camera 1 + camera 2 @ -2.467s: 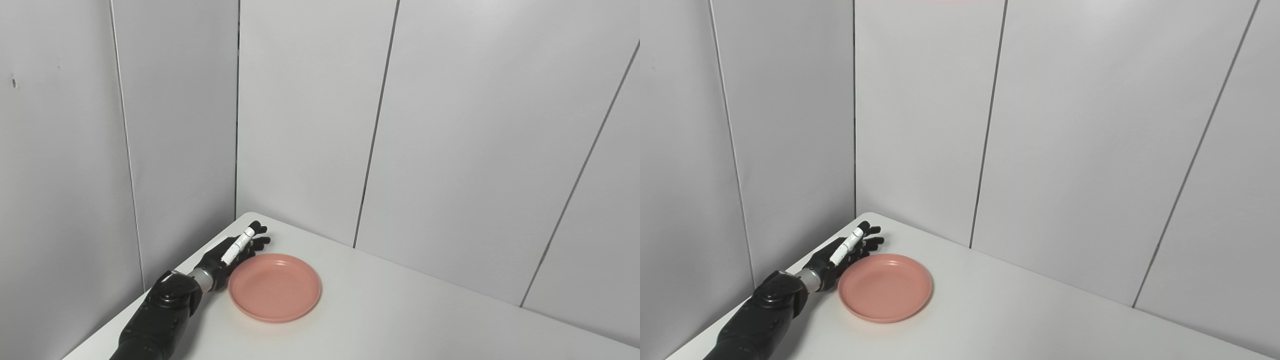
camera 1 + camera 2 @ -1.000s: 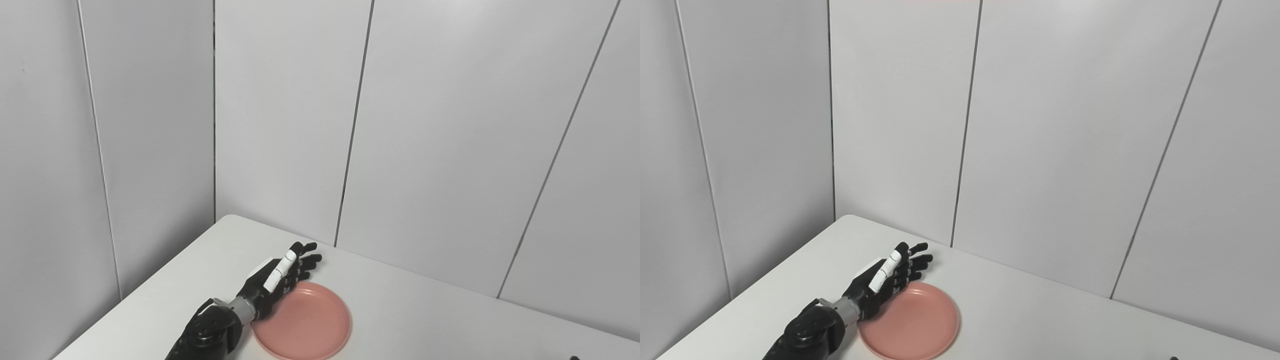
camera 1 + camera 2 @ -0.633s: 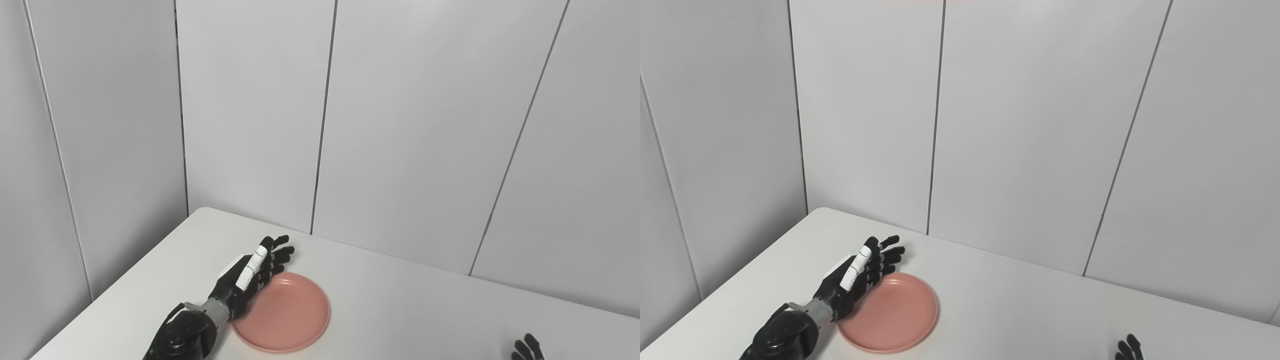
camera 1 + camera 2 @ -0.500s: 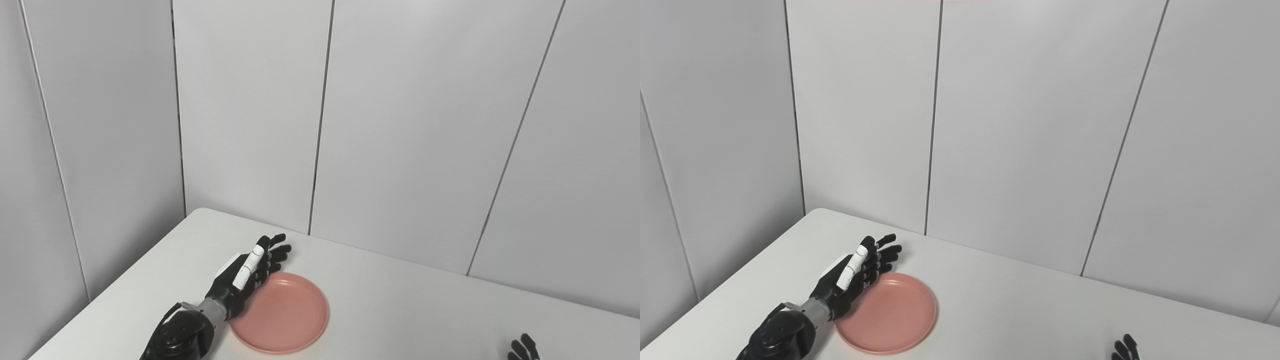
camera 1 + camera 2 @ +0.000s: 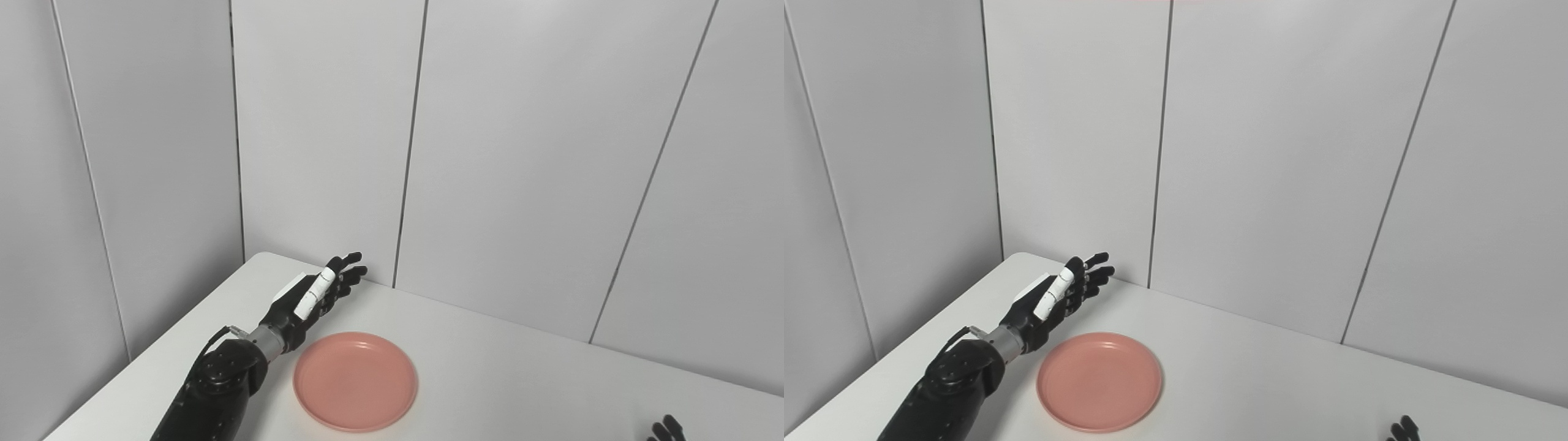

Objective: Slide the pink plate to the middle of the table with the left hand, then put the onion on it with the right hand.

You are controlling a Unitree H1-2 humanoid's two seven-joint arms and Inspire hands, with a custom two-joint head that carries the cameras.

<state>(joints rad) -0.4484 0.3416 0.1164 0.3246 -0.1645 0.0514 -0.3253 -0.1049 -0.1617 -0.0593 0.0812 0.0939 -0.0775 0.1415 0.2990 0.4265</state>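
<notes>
Here, white table [image 5: 520, 380], grey panelled walls [image 5: 520, 153], pink plate [image 5: 355, 381].

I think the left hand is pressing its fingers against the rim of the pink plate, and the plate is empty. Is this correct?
Not quite. The left hand is lifted clear of the pink plate, fingers apart and holding nothing; both eye views show bare table between them. The plate is indeed empty.

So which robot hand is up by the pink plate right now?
The left robot hand, open with fingers spread, just clear of the pink plate's far-left rim. Of the right robot hand, only fingertips show at the bottom right edge, far from the plate.
</notes>
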